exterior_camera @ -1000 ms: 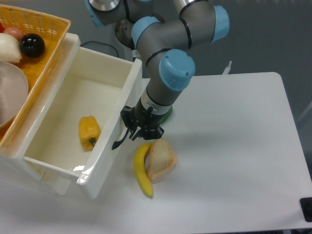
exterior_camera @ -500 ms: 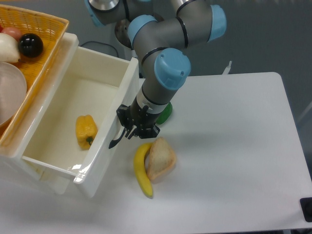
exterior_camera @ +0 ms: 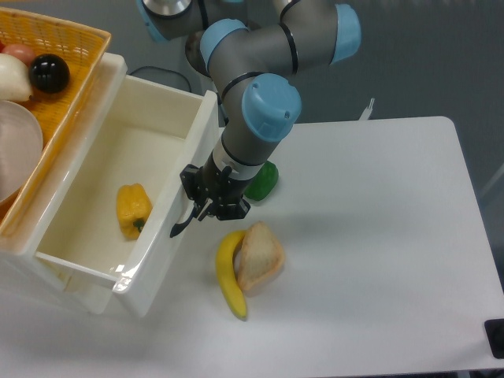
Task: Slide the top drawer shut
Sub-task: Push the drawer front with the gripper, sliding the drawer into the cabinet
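The top drawer (exterior_camera: 177,201) is a deep cream-white plastic box, pulled far out toward the table, with a yellow bell pepper (exterior_camera: 131,210) lying inside. Its black arched handle (exterior_camera: 183,223) sticks out of the front wall. My gripper (exterior_camera: 206,206) presses against that front wall at the handle, and its black fingers look close together there. Whether they clamp the handle is hidden by the gripper body.
An orange woven basket (exterior_camera: 79,87) sits on top of the cabinet at the upper left, holding a black ball (exterior_camera: 50,72) and pale items. A banana (exterior_camera: 229,276) and a sandwich piece (exterior_camera: 258,256) lie just right of the drawer front. A green object (exterior_camera: 263,180) sits behind my wrist.
The drawer front has slid left, into the cabinet, and the pepper with it. My gripper has followed it leftward, uncovering more of the green object.
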`<state>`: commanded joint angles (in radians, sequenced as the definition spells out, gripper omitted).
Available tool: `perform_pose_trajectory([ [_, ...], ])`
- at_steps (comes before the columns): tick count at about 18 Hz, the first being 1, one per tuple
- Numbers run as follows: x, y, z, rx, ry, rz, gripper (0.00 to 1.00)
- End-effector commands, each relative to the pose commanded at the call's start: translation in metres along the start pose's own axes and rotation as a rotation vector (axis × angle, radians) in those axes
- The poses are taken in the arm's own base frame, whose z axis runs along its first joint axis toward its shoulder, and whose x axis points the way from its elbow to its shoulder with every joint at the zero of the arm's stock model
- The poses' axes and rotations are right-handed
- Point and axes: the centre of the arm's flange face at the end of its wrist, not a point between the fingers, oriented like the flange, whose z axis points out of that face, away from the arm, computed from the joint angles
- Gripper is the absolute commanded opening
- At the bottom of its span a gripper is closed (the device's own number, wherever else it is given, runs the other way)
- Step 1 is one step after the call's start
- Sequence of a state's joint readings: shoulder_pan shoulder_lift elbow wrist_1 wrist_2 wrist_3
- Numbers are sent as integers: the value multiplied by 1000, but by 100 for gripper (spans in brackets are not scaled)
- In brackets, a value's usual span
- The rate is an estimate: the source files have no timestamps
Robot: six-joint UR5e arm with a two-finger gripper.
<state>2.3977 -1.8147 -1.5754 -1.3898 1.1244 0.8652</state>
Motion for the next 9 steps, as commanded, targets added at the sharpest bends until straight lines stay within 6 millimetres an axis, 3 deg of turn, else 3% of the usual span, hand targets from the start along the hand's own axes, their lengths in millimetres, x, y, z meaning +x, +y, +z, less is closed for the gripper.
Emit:
perform_pose_trajectory([
  [9, 13, 2, 12, -1, 34, -1, 17],
])
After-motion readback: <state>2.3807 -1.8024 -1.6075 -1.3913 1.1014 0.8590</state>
